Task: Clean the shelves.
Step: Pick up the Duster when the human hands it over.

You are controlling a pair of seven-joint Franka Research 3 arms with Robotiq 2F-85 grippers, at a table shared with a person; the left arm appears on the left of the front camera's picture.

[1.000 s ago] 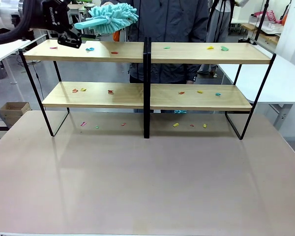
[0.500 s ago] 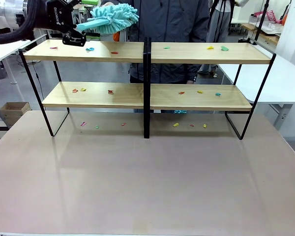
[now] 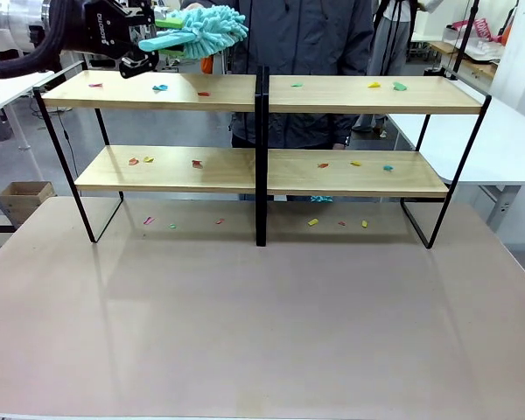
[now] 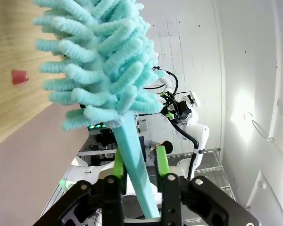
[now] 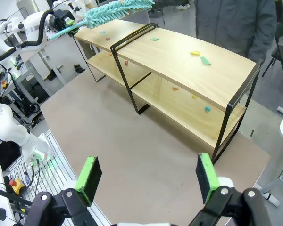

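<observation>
The shelves (image 3: 332, 92) stand across the far half of the table, two light-wood boards on a black frame, with small coloured scraps on both tiers. Above their left end my left gripper (image 3: 146, 45) is shut on the handle of a teal fluffy duster (image 3: 206, 26). In the left wrist view the green-padded fingers (image 4: 161, 160) clamp the teal handle (image 4: 134, 155), and the duster head (image 4: 99, 61) hangs over the wooden board (image 4: 9, 42) and a red scrap (image 4: 20, 76). My right gripper (image 5: 146, 174) is open, high above the table's near side, looking down on the shelves (image 5: 179, 59).
A person in a dark jacket (image 3: 306, 35) stands right behind the shelves. More scraps (image 3: 313, 222) lie on the table under the lower board. The wide beige tabletop (image 3: 262, 324) stretches in front. White tables flank both sides.
My left gripper has shifted slightly sideways at the duster's handle and shut on it. The duster head has barely moved.
</observation>
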